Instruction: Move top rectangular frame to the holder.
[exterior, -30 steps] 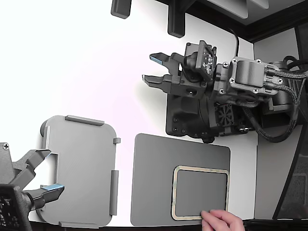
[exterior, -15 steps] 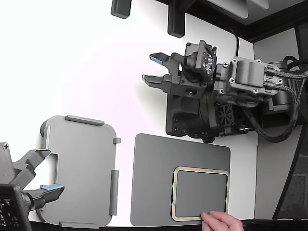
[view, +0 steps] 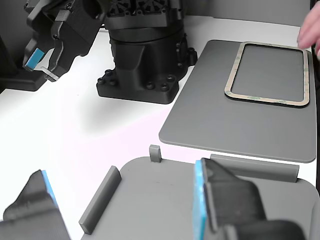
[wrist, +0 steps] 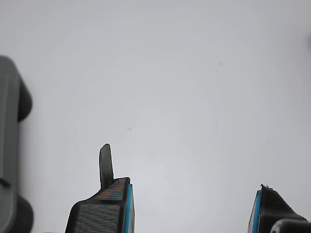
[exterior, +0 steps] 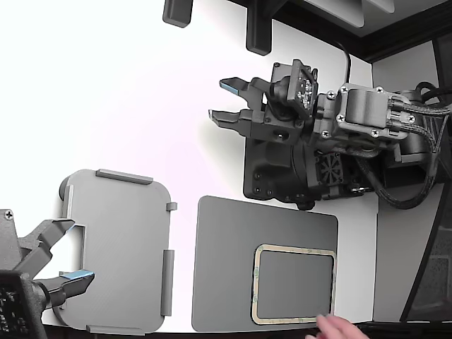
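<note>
The top rectangular frame, tan-bordered with a dark centre, lies flat on the near right part of a dark grey mat. It also shows in the other view. The light grey holder with raised tabs lies at the exterior view's left, apart from the mat; the other view shows it too. My gripper hangs open and empty over bare white table, well away from the frame and the holder. Its blue-padded fingers stand wide apart in the wrist view. It also shows in the other view.
A second arm's gripper sits open at the holder's near left edge. A person's hand is at the frame's near right corner by the table edge. My arm's black base stands just behind the mat. A grey object edges the wrist view.
The person's hand has slid along the frame's near edge to its near right corner. The frame, the holder and both arms have not moved.
</note>
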